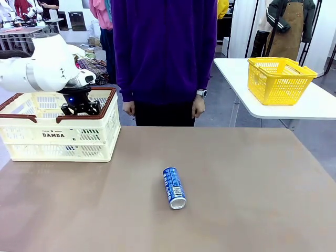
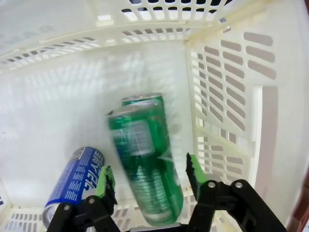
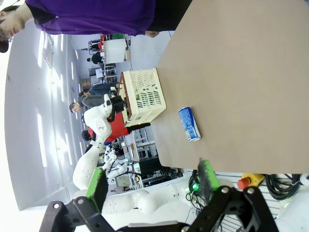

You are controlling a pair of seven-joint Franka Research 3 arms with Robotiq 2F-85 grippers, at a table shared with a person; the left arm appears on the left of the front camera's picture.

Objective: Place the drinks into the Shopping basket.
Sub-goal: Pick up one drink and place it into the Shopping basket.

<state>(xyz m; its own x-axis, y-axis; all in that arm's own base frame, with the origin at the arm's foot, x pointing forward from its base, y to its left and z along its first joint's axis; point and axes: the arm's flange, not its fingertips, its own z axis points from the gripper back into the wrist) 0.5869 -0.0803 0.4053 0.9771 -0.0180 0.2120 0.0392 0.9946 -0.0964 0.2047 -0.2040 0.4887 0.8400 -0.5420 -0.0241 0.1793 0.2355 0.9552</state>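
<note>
My left gripper (image 1: 80, 108) hangs inside the cream Shopping basket (image 1: 58, 136) at the table's far left. In the left wrist view its green-padded fingers (image 2: 106, 182) stand apart, and a green drink can (image 2: 145, 159) lies blurred between them, loose over the basket floor. A blue drink can (image 2: 77, 181) lies on that floor beside it. Another blue drink can (image 1: 174, 188) lies on its side at the middle of the table, also seen as the blue can (image 3: 189, 123) in the right wrist view. My right gripper (image 3: 153, 171) is open and empty, well off the table's near edge.
A person in a purple top (image 1: 164, 52) stands at the far side, hands down by the table edge. A yellow mesh basket (image 1: 278, 79) sits on a white side table (image 1: 315, 105) at the back right. The brown tabletop (image 1: 252, 178) around the blue can is bare.
</note>
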